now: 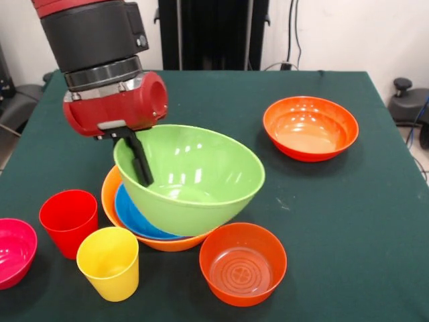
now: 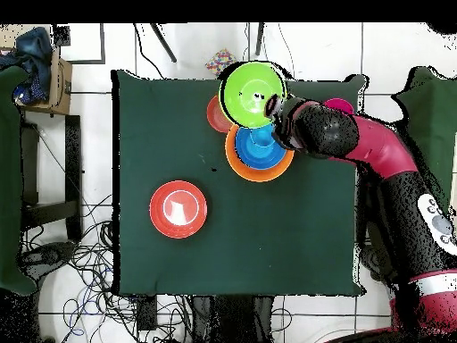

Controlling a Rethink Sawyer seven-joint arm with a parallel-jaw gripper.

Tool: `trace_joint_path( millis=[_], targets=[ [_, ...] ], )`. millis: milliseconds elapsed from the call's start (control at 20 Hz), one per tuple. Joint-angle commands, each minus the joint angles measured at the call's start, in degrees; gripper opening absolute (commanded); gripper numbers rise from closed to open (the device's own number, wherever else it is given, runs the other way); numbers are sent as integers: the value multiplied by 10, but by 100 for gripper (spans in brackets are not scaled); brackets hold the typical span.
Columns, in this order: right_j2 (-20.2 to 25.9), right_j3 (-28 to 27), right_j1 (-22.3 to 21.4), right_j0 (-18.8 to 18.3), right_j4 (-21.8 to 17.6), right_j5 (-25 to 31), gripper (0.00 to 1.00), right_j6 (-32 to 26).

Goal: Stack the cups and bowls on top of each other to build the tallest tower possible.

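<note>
My gripper is shut on the rim of the lime green bowl, one black finger inside it. The bowl hangs tilted just over the tower, a large pale orange bowl with a blue bowl nested in it. From overhead the green bowl sits off-centre from the orange bowl, and a lighter blue piece shows inside the blue bowl. A red cup and a yellow cup stand upright beside the tower. The arm hides both cups from overhead.
A magenta bowl lies at the left edge. One red-orange bowl sits near the front, right of the tower. Another red-orange bowl sits far right. A box stands beside the table.
</note>
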Motion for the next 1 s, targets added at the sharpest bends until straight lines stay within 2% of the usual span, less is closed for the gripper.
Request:
trace_joint_path(
  millis=[50,350,500,1000],
  targets=[
    [44,26,29,-2,-17,-30,0,-64],
    [38,51,27,3,-49,-44,0,-62],
    [26,57,28,11,-81,-74,0,-59],
    [17,75,21,17,-129,-110,0,-46]
  ],
)
